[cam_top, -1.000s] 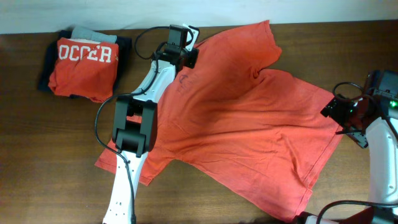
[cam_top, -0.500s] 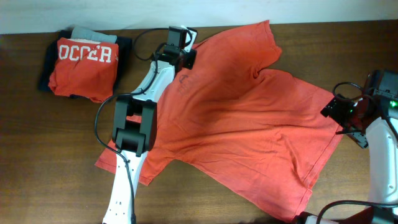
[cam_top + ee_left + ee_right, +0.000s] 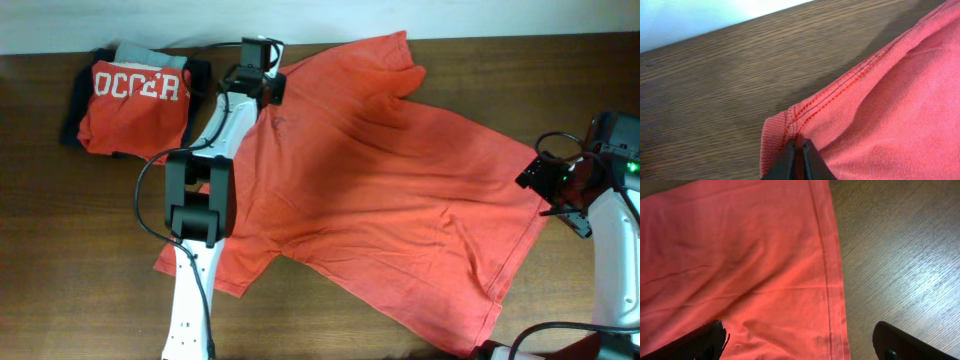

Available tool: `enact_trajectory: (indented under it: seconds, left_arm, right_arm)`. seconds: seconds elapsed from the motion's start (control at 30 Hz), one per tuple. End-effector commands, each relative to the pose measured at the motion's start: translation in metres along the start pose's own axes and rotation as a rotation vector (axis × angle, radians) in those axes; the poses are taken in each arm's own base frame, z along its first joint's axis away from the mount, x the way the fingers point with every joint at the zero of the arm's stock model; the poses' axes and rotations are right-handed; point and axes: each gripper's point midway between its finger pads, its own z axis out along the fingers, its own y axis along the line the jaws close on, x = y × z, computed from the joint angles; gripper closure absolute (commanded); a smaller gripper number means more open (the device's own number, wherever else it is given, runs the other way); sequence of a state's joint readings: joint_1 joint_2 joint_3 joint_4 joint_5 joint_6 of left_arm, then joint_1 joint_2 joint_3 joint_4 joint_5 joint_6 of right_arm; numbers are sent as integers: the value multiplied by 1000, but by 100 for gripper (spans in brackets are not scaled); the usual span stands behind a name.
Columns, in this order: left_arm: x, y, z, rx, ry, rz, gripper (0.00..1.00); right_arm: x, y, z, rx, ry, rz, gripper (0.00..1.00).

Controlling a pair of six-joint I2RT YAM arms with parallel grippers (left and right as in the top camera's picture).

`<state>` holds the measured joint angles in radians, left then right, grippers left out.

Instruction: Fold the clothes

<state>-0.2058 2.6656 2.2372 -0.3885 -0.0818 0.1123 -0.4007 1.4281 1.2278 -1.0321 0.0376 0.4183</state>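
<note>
The clothes, a coral-red T-shirt (image 3: 380,190), lie spread flat across the wooden table. At the shirt's back left edge, my left gripper (image 3: 262,80) is shut on the fabric. In the left wrist view its dark fingertips (image 3: 799,150) pinch the stitched ribbed edge (image 3: 776,137) just above the wood. My right gripper (image 3: 556,196) hovers over the shirt's right edge. It stands wide open (image 3: 802,347), with the hem (image 3: 832,280) running between its fingers and nothing held.
A stack of folded clothes (image 3: 135,100), the top one red with white letters, sits at the back left. My left arm (image 3: 200,200) lies along the shirt's left side. Bare wood (image 3: 80,260) shows in front left, and a pale wall (image 3: 480,15) runs behind.
My left gripper has moved left toward the folded stack, dragging the shirt's upper part with it. The right arm has stayed still.
</note>
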Motion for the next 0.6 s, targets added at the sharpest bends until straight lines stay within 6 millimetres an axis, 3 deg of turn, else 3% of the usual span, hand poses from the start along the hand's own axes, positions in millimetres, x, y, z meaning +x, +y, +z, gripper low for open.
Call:
enact_trajectory:
  seconds: [0.0,0.13,0.3,0.43,0.57]
  left_arm:
    - [38,15,23,-50,84,-1,87]
    - [9,15,13,-53,27,-29,62]
    - [-57,7,-30,11,-62,-54,28]
    - [-100,13,-87,32,-99,-117,18]
    - [-114,34,-162,16,-79,-187,8]
  right_arm:
    - [-7,-2,-4,10,-23,10,1]
    - [-7,-2,-4,10,-23,10,1]
    - [-7,-2,-4,10,-23,10,1]
    - [-7,-2,-4,10,-23,10,1]
    - [-7,-2,-4,10,-23,10,1]
